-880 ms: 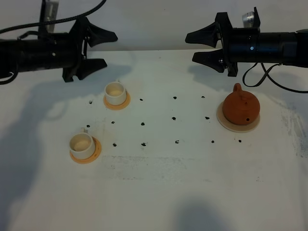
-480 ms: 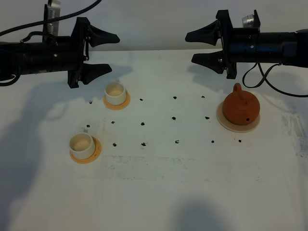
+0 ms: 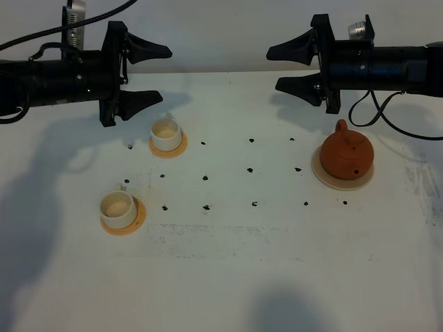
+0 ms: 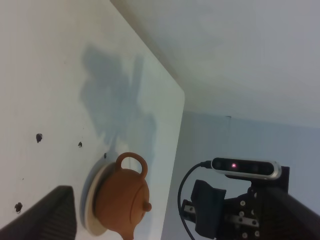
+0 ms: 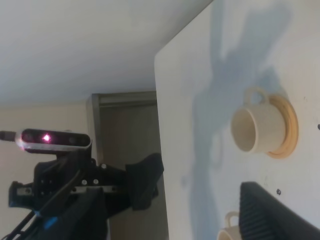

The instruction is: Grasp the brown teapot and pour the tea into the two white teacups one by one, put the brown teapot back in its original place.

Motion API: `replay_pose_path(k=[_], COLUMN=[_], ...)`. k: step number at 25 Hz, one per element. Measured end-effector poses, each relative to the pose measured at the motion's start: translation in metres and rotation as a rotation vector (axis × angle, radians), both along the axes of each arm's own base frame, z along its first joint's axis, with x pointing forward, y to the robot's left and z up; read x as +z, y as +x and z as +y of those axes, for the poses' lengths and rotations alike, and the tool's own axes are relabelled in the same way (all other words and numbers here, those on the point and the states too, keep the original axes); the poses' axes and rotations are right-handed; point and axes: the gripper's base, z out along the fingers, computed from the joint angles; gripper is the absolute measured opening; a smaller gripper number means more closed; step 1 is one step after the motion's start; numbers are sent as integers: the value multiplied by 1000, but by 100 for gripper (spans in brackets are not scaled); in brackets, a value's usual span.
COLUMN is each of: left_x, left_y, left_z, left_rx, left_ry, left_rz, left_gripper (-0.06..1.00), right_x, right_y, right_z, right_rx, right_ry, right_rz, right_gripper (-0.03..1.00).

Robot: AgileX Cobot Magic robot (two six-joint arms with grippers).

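Observation:
The brown teapot sits on its pale beige coaster at the right; it also shows in the left wrist view. Two white teacups on orange saucers stand at the left, one farther back and one nearer. Both show in the right wrist view, the far cup whole and the near cup cut off. My left gripper is open and empty, hovering just behind the far cup. My right gripper is open and empty, above the table behind and left of the teapot.
Small black marks dot the white table in rows between the cups and the teapot. Both arms reach in from the back corners. A cable hangs from the right arm behind the teapot.
My left gripper has shifted slightly to the right and its jaws stand a little wider. The right arm, teapot and cups have not moved.

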Motion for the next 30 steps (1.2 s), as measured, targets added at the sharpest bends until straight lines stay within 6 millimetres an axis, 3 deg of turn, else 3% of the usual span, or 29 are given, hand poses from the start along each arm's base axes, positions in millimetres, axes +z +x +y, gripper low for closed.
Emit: replay_pose_path(k=[10,14,20,30], left_x=[6,29,65,108], left_y=[-1,-6,-19,-51], left_z=[-1,0,8,27], left_rx=[-106,-163,-222,-315], left_ry=[129,238,492,856], left_rz=[-194,-368,-527,-535], left_gripper=[69,64,61,61], right_x=[-1,2,26,48], right_y=[0,-1,-7,-18], right_z=[0,-3,-12,-26], right_rx=[51,61,63,104], right_ry=[-63,-155,-356,-599], right_rz=[-156,-225,-359,-447], right_gripper=[58,57,56,56])
